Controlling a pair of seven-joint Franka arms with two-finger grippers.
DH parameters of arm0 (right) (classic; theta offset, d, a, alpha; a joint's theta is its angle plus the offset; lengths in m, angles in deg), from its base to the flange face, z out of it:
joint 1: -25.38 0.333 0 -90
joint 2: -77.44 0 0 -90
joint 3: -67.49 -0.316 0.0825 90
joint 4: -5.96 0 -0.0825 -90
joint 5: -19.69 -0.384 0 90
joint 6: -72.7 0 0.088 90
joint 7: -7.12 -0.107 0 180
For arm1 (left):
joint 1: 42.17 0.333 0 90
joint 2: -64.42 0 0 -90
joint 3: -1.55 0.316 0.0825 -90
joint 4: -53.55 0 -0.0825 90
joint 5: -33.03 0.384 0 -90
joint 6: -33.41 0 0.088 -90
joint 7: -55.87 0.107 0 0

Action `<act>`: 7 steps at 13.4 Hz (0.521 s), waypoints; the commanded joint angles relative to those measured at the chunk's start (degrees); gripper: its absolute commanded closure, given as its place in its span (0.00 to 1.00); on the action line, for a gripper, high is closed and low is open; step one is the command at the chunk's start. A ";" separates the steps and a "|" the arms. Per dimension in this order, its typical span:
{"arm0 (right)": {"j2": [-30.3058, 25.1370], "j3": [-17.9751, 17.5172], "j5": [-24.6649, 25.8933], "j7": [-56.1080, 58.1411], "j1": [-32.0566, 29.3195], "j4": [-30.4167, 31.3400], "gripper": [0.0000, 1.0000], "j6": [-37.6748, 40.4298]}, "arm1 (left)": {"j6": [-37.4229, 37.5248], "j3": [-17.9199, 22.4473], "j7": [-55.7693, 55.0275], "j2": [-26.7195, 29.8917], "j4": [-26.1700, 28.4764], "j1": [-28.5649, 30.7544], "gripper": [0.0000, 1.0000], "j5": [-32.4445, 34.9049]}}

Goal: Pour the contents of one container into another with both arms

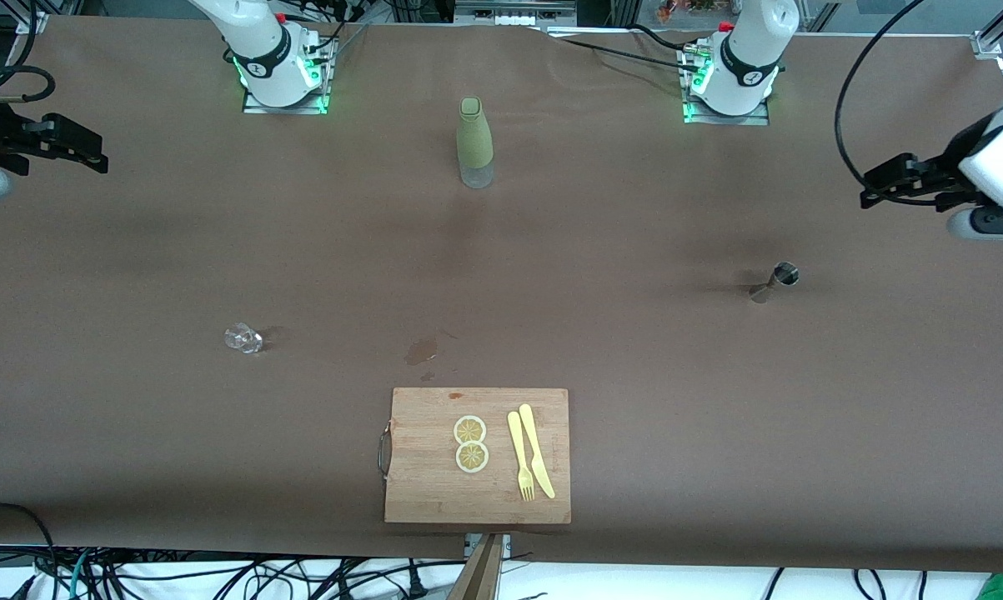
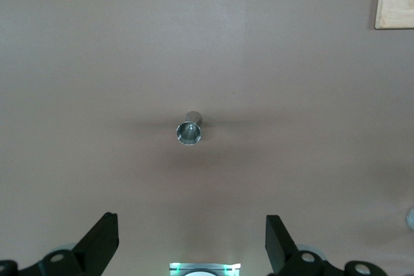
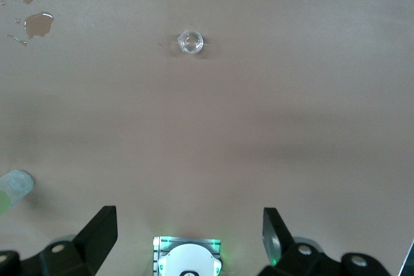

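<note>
The steel jigger (image 1: pixel 774 282) stands upright on the brown table toward the left arm's end; the left wrist view looks down into its mouth (image 2: pixel 189 130). The small clear glass cup (image 1: pixel 243 337) sits toward the right arm's end, a little nearer the front camera, and shows in the right wrist view (image 3: pixel 191 42). My left gripper (image 1: pixel 885 185) hangs open in the air over its end of the table, nothing between its fingers (image 2: pixel 103 240). My right gripper (image 1: pixel 88 152) hangs open over the other end, likewise holding nothing (image 3: pixel 189 234).
A tall olive-green sleeved bottle (image 1: pixel 474 143) stands mid-table between the two arm bases. A wooden cutting board (image 1: pixel 418 492) near the front edge carries two lemon slices (image 1: pixel 470 443), a yellow fork (image 1: pixel 519 457) and knife (image 1: pixel 536 450). A small wet stain (image 1: pixel 420 351) lies just above the board.
</note>
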 commanded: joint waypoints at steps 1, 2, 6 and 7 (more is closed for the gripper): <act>-0.35 -0.26 0.91 -0.54 -0.36 0.48 0.00 -0.55 | -0.57 -2.94 -5.43 -0.61 -0.75 -0.61 0.00 2.21; -0.35 -0.26 0.91 -0.54 -0.27 0.48 0.00 -0.55 | -0.65 -4.78 -5.62 -0.52 -0.75 0.44 0.00 2.13; -0.26 -0.26 0.91 -0.54 -0.36 0.48 0.00 -0.55 | -1.09 -12.80 -5.62 0.09 -0.66 8.80 0.00 1.77; -0.26 -0.26 0.91 -0.54 -0.36 0.39 0.00 -0.55 | -1.44 -12.80 -5.53 0.36 -0.40 8.80 0.00 1.77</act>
